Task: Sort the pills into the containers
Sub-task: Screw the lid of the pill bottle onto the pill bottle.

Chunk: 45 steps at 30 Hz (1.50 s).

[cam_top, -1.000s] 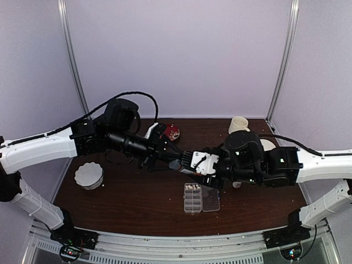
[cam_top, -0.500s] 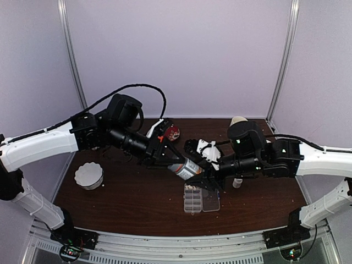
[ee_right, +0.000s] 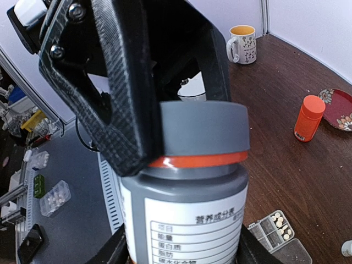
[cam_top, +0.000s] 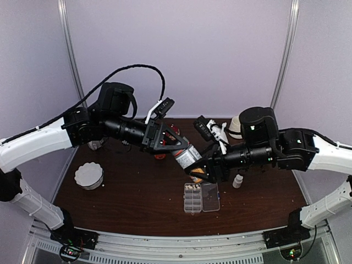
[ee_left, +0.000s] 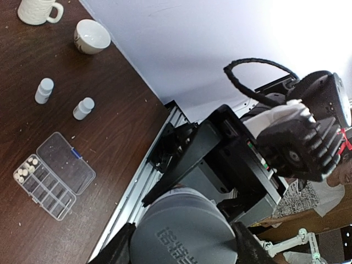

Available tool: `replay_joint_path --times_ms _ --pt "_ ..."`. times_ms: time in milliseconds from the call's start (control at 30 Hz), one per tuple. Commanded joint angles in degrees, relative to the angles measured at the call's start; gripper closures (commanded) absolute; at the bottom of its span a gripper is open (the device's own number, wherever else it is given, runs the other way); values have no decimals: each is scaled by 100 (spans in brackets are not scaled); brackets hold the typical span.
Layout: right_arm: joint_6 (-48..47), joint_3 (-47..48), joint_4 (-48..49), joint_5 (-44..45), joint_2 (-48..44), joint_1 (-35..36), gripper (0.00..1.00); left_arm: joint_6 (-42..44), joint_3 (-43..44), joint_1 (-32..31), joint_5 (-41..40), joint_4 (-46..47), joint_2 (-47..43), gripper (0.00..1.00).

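Observation:
A grey bottle (cam_top: 187,157) with a white label, orange ring and grey cap (ee_right: 201,129) hangs tilted above the table between both arms. My left gripper (cam_top: 177,144) is shut on the cap (ee_left: 184,228). My right gripper (cam_top: 200,171) is shut on the bottle's body (ee_right: 184,220). Below them the clear organiser box (cam_top: 201,198) lies open on the table, lid flat beside it. A few cream pills (ee_left: 25,169) lie in the two compartments at one end; the other containers (ee_left: 47,187) look empty.
An orange bottle (ee_right: 308,118) stands by a red plate (ee_right: 338,110). Two small white bottles (ee_left: 44,91) (ee_left: 83,108), a bowl (ee_left: 91,36) and a mug (cam_top: 237,125) sit at the right back. A white ruffled dish (cam_top: 89,175) is at the left.
Both arms have lifted the grey bottle higher above the table and tilted it, cap end up toward the left. Both grips have stayed as they were.

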Motion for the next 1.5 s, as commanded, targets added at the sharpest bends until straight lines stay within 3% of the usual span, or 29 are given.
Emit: replay_joint_path --times_ms 0,167,333,500,933,1100,1467 --pt "1000 538 1311 287 -578 -126 100 622 -97 -169 -109 -542 149 100" --pt "1353 686 832 701 -452 -401 100 699 -37 -174 -237 -541 224 100" --pt "2014 211 1752 -299 -595 -684 100 703 -2 -220 -225 -497 245 100" --pt "2154 19 2020 -450 -780 -704 100 707 -41 -261 -262 -500 221 100" --pt "1942 -182 1740 -275 -973 -783 100 775 -123 -328 -409 -502 71 100" --pt "1880 46 1543 -606 -861 -771 100 744 -148 -361 -444 -500 -43 100" --pt "994 453 273 -51 -558 -635 100 907 -122 -391 -477 -502 -98 100"
